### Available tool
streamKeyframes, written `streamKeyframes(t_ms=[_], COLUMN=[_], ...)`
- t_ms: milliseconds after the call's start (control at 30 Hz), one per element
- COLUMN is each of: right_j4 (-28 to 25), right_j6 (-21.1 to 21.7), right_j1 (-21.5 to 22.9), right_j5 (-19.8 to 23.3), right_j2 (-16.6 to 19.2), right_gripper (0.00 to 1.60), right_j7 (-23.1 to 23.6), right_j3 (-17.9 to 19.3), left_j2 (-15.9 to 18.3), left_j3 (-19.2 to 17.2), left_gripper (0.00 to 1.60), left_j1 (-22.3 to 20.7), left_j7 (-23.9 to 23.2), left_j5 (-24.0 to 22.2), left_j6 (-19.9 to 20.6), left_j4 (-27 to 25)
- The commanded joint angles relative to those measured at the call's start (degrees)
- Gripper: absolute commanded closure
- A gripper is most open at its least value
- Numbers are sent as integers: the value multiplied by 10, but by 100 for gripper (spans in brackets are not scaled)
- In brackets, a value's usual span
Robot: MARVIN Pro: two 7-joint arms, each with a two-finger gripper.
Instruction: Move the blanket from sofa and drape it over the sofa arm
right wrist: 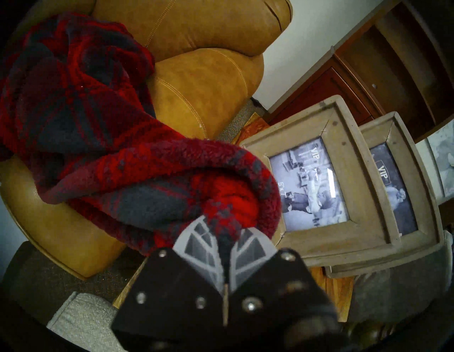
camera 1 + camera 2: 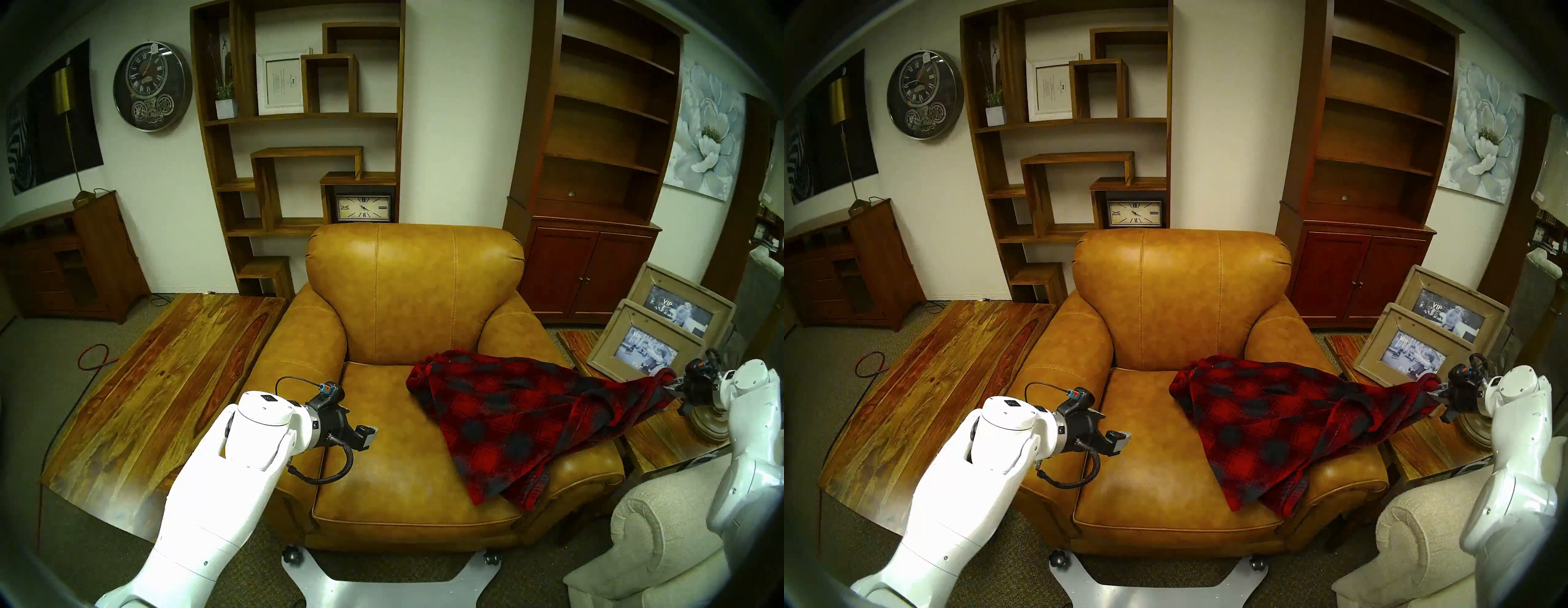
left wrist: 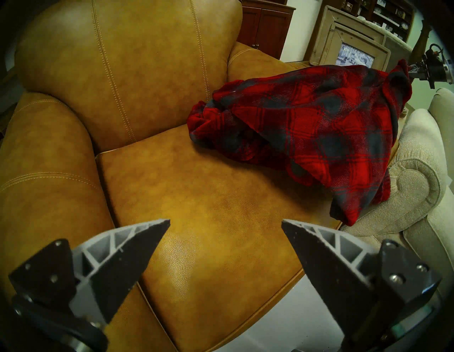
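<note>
- The blanket (image 2: pixel 522 420) is being stretched across the sofa arm (image 2: pixel 581 467); its long axis is running from the seat of the sofa (image 2: pixel 415 288) sideways and a little upward to the robot's right, beyond the armrest.
- Its bunched corner is being pinched by the clenched fingers (image 1: pixel 204 248) of the right gripper (image 2: pixel 674 388), above the side table (image 2: pixel 649 441).
- One loose end is being left rumpled on the seat near the backrest, and a lower edge is hanging over the front of the armrest.
- The left gripper (image 3: pixel 226 228) is being held with its fingers released, spread apart above the bare seat, gripping nothing.
- "VIP" and "5x7" are being shown on the picture frames (image 1: pixel 317 177).
</note>
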Motion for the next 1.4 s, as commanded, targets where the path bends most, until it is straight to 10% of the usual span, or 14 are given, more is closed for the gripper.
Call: streamKeyframes(t_ms=[0,67,867,1367], right_j4=[17,38,148,121], right_j6=[-13,-19,-36,-174], right_j1=[56,73,170,118], right_j5=[6,13,-8,5], right_j2=[35,19,2,-73], right_gripper=[160,0,0,0], right_j7=[-24,-43,-142,22], right_j3=[4,8,-19,-78], left_j2=[-1,-1,-1,-1], left_j3=[0,0,0,0], left_gripper=[0,0,0,0], left_j1=[-4,-4,-1,-2], left_j7=[1,1,3,5], left_j5=[0,1,2,1], left_j6=[-2,-2,-2,-2], left_j4=[-10,-12,-17,-16])
